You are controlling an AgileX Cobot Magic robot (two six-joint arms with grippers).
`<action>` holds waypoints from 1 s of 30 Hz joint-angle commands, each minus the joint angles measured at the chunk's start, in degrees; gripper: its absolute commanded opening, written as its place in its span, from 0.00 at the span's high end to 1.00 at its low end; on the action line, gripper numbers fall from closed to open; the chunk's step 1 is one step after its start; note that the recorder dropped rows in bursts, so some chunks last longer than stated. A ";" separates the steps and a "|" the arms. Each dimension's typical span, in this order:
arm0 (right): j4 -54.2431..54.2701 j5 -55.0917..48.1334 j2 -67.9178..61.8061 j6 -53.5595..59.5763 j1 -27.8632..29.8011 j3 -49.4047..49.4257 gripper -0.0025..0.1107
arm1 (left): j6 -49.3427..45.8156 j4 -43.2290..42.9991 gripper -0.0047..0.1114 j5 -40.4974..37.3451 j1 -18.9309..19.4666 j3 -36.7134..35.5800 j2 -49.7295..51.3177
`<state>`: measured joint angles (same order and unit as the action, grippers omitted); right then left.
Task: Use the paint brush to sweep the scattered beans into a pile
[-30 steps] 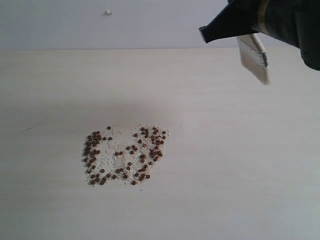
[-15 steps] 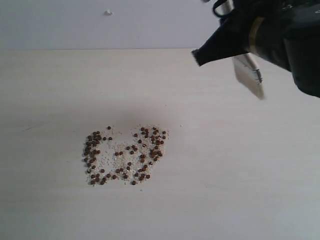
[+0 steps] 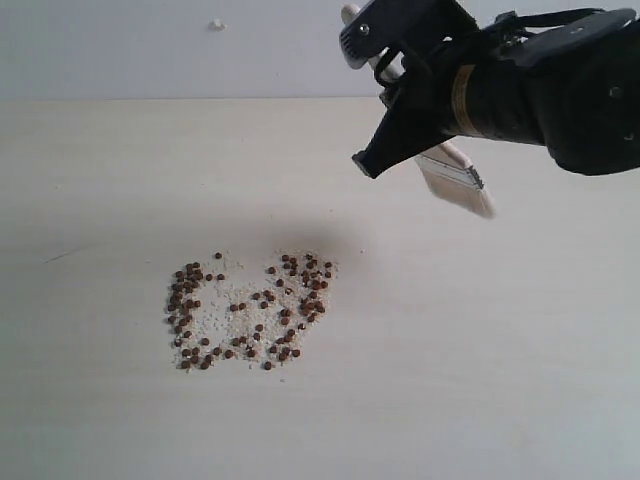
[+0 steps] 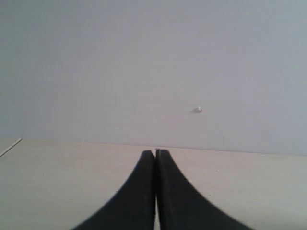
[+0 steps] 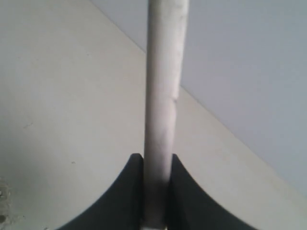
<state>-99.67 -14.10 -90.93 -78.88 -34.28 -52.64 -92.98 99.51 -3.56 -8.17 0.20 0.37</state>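
Reddish-brown beans [image 3: 250, 310] lie spread in a loose patch with pale grains on the light table [image 3: 480, 350], left of centre in the exterior view. My right gripper [image 3: 385, 150] hangs above the table, up and to the right of the beans, shut on the paint brush. The brush's whitish bristles [image 3: 465, 190] and silver ferrule point down to the right, clear of the beans. In the right wrist view the pale handle [image 5: 163, 86] runs between the fingers of the gripper [image 5: 156, 160]. My left gripper [image 4: 156, 154] is shut and empty.
A pale wall [image 3: 150, 50] rises behind the table's far edge, with a small white speck [image 3: 216, 25] on it. A few grains [image 5: 4, 203] show at the edge of the right wrist view.
My right arm has come down and leftward with the brush, closer to the beans. The beans have not moved.
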 commanded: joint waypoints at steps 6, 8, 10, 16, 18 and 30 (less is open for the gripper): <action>-0.28 7.57 -1.30 -5.96 8.24 -6.69 0.98 | 0.18 0.44 0.96 0.30 0.14 -0.20 -0.37; -0.28 11.80 -1.55 -5.68 10.12 -9.17 0.98 | 0.18 0.44 0.96 0.30 0.14 -0.20 -0.37; -0.28 17.33 -2.09 -4.31 11.66 -11.47 0.98 | 0.18 0.44 0.96 0.30 0.14 -0.20 -0.37; -0.28 28.18 -3.50 -0.93 14.59 -16.16 0.98 | 0.18 0.44 0.96 0.30 0.14 -0.20 -0.37; 0.02 23.17 -3.50 -1.08 14.59 -16.32 0.98 | 0.18 0.44 0.96 0.30 0.14 -0.20 -0.37; 50.63 20.21 -3.76 54.09 13.99 -15.45 0.98 | 0.18 0.44 0.96 0.30 0.14 -0.20 -0.37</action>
<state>-73.40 5.90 -94.88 -55.57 -19.81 -68.62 -92.85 99.61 -3.56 -8.17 0.20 0.37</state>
